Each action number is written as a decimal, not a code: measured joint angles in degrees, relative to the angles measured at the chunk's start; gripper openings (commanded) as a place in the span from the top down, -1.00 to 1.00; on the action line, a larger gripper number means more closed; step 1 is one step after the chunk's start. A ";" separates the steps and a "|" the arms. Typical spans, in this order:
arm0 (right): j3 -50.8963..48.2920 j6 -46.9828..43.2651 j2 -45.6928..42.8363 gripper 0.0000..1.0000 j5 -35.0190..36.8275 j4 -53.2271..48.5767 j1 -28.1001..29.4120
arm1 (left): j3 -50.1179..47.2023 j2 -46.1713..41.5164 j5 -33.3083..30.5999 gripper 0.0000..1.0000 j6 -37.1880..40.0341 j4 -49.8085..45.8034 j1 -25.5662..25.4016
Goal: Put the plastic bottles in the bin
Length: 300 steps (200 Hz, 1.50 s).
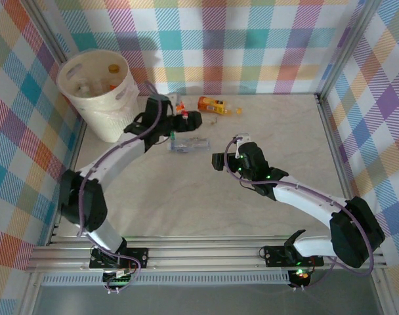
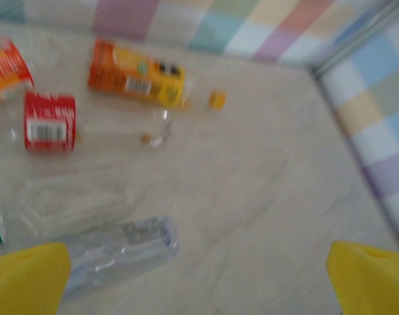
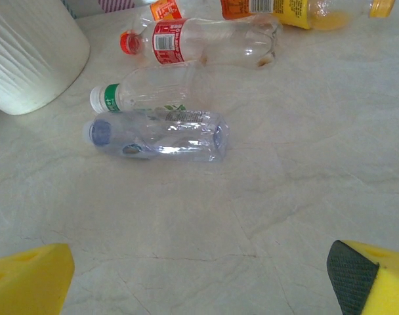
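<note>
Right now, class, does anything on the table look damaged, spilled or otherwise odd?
The blue-capped bottle lying on the table looks crumpled, its clear wall creased. The orange-labelled bottle behind it holds some orange liquid. No spill shows.

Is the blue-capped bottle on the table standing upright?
No, the blue-capped bottle lies on its side on the table, right beside the green-capped bottle.

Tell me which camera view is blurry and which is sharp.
Left wrist view: blurred throughout, the red-label bottle and orange-label bottle soft-edged. Right wrist view: sharp, with glints on the blue-cap bottle. Top external view: evenly lit, a faint shadow on the wall behind the bin.
</note>
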 measured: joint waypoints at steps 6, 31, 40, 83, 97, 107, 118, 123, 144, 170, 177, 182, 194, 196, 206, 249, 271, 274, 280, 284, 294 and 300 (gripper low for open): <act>0.00 0.00 -0.09 -0.99 0.00 -0.28 0.00 | 0.28 1.70 0.07 -1.00 1.03 -1.16 -0.33; 0.00 -0.02 -1.40 -0.99 0.46 -1.03 0.00 | 2.01 8.15 0.17 -1.00 4.33 -4.24 -0.44; 0.00 -0.02 -1.97 -1.00 0.68 -1.07 0.00 | 2.78 10.49 0.20 -1.00 5.51 -4.87 -0.39; 0.00 -0.22 -3.06 -0.99 1.31 -1.29 0.00 | 5.88 17.94 0.17 -1.00 9.92 -6.34 -0.39; 0.00 -0.22 -3.06 -0.99 1.31 -1.44 0.00 | 7.17 19.34 -0.26 -1.00 10.99 -6.60 -0.39; 0.00 -0.22 -3.06 -0.99 1.31 -1.55 0.00 | 7.91 19.76 -0.39 -1.00 11.32 -6.64 -0.39; 0.00 -0.22 -3.06 -0.99 1.31 -1.64 0.00 | 8.17 19.87 -0.33 -1.00 11.37 -6.88 -0.39; 0.00 -0.22 -3.06 -0.99 1.31 -1.75 0.00 | 8.17 19.87 -0.26 -1.00 11.37 -7.15 -0.46; 0.00 -0.22 -3.06 -0.99 1.36 -1.88 0.00 | 7.87 19.54 -0.44 -1.00 11.34 -7.56 -0.94; -0.02 -0.24 -3.06 -0.99 1.51 -1.90 0.00 | 4.68 16.15 0.28 -1.00 11.08 -9.33 -2.12; -0.02 -0.26 -3.06 -0.99 1.51 -1.90 0.00 | 4.04 14.97 0.92 -1.00 10.93 -10.36 -2.56; -0.02 -0.26 -3.06 -0.99 1.51 -1.90 0.00 | 3.63 14.14 1.36 -1.00 10.93 -10.91 -2.84; -0.02 -0.35 -3.06 -0.99 1.53 -1.90 0.00 | 3.19 12.26 2.05 -1.00 10.95 -12.00 -3.43; -0.02 -0.42 -3.06 -0.99 1.53 -1.90 0.00 | 3.19 11.91 2.14 -1.00 10.95 -12.20 -3.50; -0.02 -0.46 -3.06 -0.99 1.53 -1.90 0.00 | 3.19 10.40 2.64 -1.00 11.17 -12.92 -3.58; -0.02 -0.46 -3.06 -0.99 1.57 -1.90 0.00 | 4.61 8.35 0.33 -1.00 19.28 -14.25 -3.80; -0.02 -0.46 -3.06 -0.99 1.81 -1.90 0.00 | 6.49 10.91 -1.07 -1.00 27.17 -16.28 -4.17; -0.02 -0.46 -3.06 -0.99 1.90 -1.90 0.00 | 6.60 11.28 -1.36 -1.00 28.11 -16.48 -4.22; -0.02 -0.46 -3.06 -0.99 1.97 -1.90 0.00 | 6.71 11.98 -1.90 -1.00 30.36 -17.00 -4.61; -0.02 -0.46 -3.08 -0.99 2.10 -1.90 0.00 | 6.71 12.55 -2.51 -1.00 31.95 -17.44 -5.03; -0.02 -0.46 -3.19 -0.99 2.38 -1.92 0.00 | 6.71 13.70 -3.89 -1.00 35.32 -18.75 -6.23; -0.02 -0.46 -3.32 -0.99 2.45 -1.95 0.00 | 6.71 14.43 -4.87 -1.00 37.09 -19.39 -7.15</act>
